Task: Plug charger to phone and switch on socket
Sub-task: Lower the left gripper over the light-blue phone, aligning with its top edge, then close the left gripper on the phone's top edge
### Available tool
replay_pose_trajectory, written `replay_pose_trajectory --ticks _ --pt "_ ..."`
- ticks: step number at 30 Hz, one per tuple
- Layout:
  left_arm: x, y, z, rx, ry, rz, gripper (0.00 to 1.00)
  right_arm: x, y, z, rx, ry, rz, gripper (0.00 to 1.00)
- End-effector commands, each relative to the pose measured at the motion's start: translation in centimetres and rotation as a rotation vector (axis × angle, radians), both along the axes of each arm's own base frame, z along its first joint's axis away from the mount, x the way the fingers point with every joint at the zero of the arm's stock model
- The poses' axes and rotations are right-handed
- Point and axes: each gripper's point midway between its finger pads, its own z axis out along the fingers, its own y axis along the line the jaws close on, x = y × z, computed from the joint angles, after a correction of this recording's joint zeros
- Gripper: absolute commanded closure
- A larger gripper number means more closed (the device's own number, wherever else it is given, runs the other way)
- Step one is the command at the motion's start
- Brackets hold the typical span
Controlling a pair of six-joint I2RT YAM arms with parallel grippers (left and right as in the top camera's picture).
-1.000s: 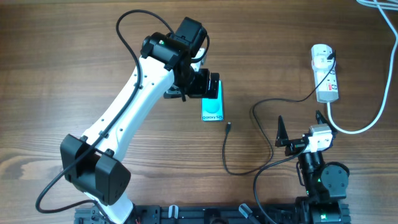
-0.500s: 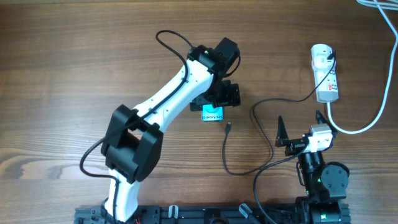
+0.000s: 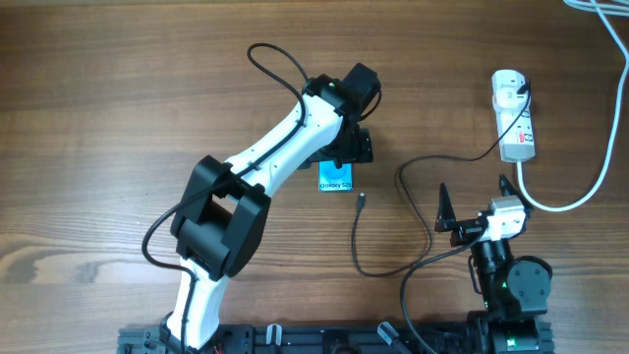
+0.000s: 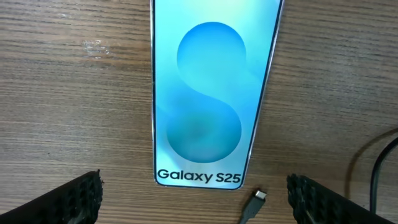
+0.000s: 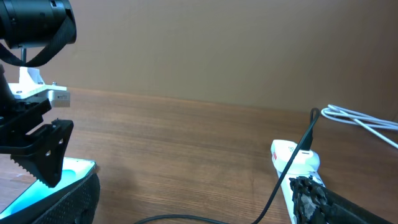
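The phone (image 3: 336, 179) lies flat on the table with its turquoise screen up; it shows in the upper middle of the left wrist view (image 4: 211, 93), white "Galaxy S25" strip toward me. My left gripper (image 3: 349, 147) hovers open over the phone's far part, fingers (image 4: 193, 199) wide apart and empty. The charger's connector tip (image 3: 362, 203) lies just right of the phone's near end (image 4: 256, 200). Its thin black cable (image 3: 413, 231) loops to a black plug in the socket (image 3: 514, 116). My right gripper (image 3: 474, 211) is open and empty in front of the socket; the socket also shows in the right wrist view (image 5: 292, 163).
A thick white cable (image 3: 590, 187) runs from the socket off to the far right. More white cable (image 5: 364, 118) lies behind the socket. The right arm's base (image 3: 511, 285) stands at the front right edge.
My left arm swung right over the phone, then came down toward it. The phone, charger and right arm have not moved.
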Motion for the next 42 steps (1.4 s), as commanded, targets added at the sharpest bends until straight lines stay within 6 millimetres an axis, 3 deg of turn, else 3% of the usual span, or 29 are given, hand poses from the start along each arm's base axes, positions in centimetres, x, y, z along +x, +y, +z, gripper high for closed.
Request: replay_pose_trajectory --ticks 1,5,9,30,37,42 --pt "0.5 -0.2 -0.2 0.009 -0.020 -0.021 0.00 0.0 -0.3 0.1 -0.002 -0.006 -0.017 0.00" --pt "0.9 -0.5 -0.4 0.000 -0.032 -0.021 0.00 0.0 -0.3 0.1 -0.002 -0.006 -0.017 0.00" --pt "0.2 0.1 -2.3 0.038 0.018 -0.021 0.00 0.0 -0.3 0.1 -0.002 -0.006 -0.017 0.00" --pt "1.4 -0.4 -2.3 0.025 -0.036 -0.019 0.00 0.0 -0.3 0.1 -0.002 -0.006 -0.017 0.00" --pt "1.4 -0.3 -3.8 0.018 -0.046 -0.020 0.00 0.0 -0.3 0.1 -0.002 -0.006 -0.017 0.01" --pt "1.8 -1.2 -3.7 -0.004 -0.075 -0.028 0.00 0.0 -0.3 0.1 -0.002 -0.006 -0.018 0.00"
